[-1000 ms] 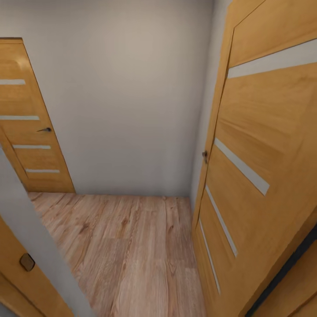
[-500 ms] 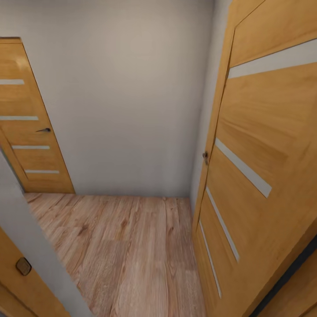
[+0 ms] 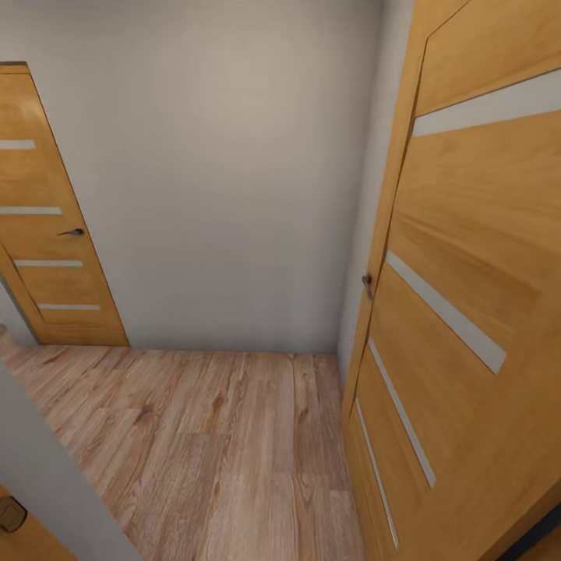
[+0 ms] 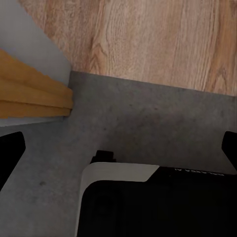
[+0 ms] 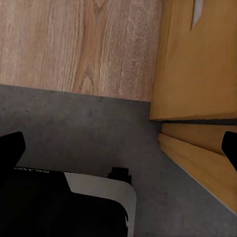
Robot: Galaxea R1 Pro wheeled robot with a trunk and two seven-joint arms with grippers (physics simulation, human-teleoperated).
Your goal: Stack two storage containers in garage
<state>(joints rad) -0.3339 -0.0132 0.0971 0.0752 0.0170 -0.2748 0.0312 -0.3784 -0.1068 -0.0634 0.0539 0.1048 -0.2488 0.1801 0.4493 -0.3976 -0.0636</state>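
Presently in transit at threshold where dark grey concrete floor (image 4: 148,118) meets light wood-plank flooring (image 3: 226,452), open oak door (image 3: 467,312) alongside; left end effector (image 4: 118,148) and right end effector (image 5: 118,148) spread, empty; orange-red containers unsighted; next, likely retrieval run.

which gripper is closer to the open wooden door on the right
Right. The right gripper hangs just beside the open door. The left gripper is over by the door frame, across the doorway from it.
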